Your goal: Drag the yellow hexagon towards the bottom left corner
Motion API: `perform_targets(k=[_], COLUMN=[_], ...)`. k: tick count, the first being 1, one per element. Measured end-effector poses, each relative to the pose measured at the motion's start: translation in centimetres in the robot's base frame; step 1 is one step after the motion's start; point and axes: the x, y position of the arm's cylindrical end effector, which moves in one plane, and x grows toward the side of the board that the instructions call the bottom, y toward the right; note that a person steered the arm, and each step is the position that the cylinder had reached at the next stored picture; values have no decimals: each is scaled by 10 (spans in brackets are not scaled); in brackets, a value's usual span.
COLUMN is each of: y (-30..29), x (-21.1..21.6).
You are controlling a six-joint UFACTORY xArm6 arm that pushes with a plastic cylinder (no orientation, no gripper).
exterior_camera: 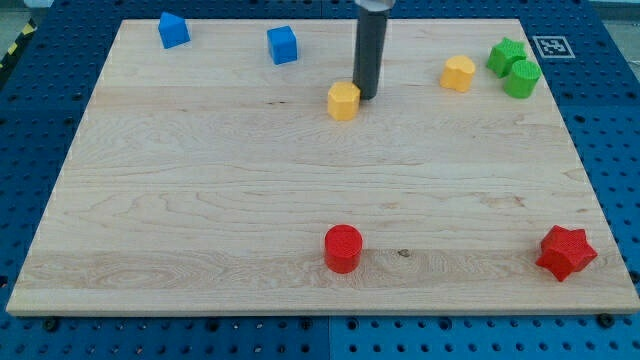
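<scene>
A yellow hexagon (pixel 343 101) sits on the wooden board (pixel 200 200) a little above the middle, near the view's top. My tip (pixel 366 96) is just to the right of the hexagon, touching or almost touching its right side. A second yellow block (pixel 459 73) lies further right, with a rounder shape.
Two blue blocks (pixel 174 30) (pixel 283 44) lie at the view's top left. Two green blocks (pixel 506 56) (pixel 521 78) sit together at the top right. A red cylinder (pixel 342 248) is at the bottom middle and a red star (pixel 566 252) at the bottom right.
</scene>
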Motion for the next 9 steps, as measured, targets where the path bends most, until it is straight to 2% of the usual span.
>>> perform_targets(k=[2,4,6,8,9], y=[-55,-110,-130,-134,-158], x=[59,97,97,75,75])
